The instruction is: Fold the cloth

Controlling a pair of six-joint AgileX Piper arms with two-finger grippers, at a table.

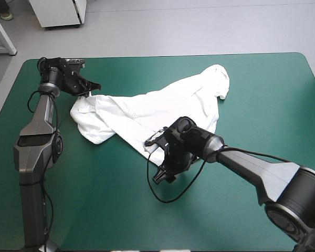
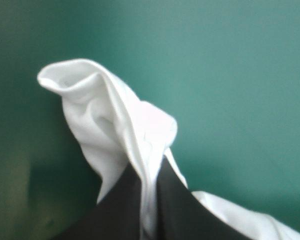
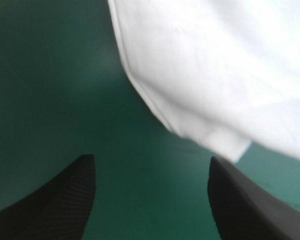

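- High view: the T-shirt [image 1: 163, 102] is spread crumpled mid-table on the teal-green cover [image 1: 241, 199], the left gripper [image 1: 86, 93] at its left corner and the right gripper [image 1: 160, 177] at its near edge.
- Left wrist view: a fold of the shirt is clamped between the black fingers [image 2: 122, 210].
- Right wrist view: the fingers are held apart, with the hem just ahead.

Teal-green table [image 1: 252, 94] carries the white T-shirt [image 1: 147, 107], loosely spread, perhaps partly bunched

The T-shirt [image 1: 147, 107] sprawls across the middle of the teal-green worktop [image 1: 262, 105], blocking the way there. Bare room runs wide along the near edge and the right side.
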